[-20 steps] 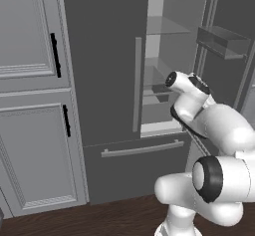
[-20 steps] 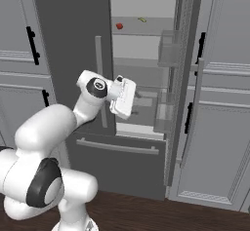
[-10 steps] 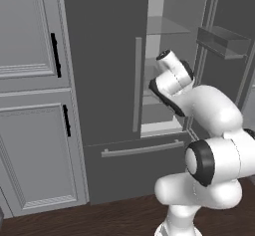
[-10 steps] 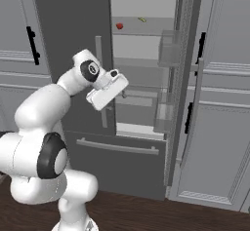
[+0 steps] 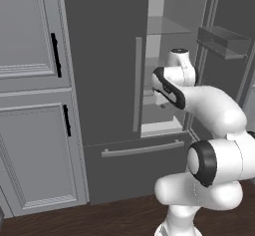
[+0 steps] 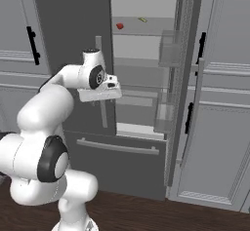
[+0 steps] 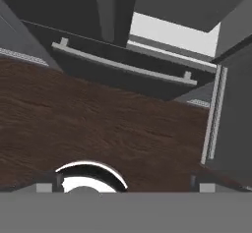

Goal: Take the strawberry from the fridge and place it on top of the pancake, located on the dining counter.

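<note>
The reach into the tall dark grey fridge (image 6: 73,40), its right door open, is under way: the tiny bright red strawberry (image 6: 119,26) sits on an upper glass shelf while the tool (image 6: 115,86), jaws wide and empty, hangs lower and must rise toward it.

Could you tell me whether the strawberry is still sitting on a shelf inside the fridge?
Yes, the strawberry rests on an upper shelf of the open fridge, well above the robot's hand.

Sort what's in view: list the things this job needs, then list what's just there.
Needed: strawberry on an upper shelf; fridge, right door open; gripper, open.

Just there: small yellowish item on the same shelf; grey cabinets; wood floor.
</note>
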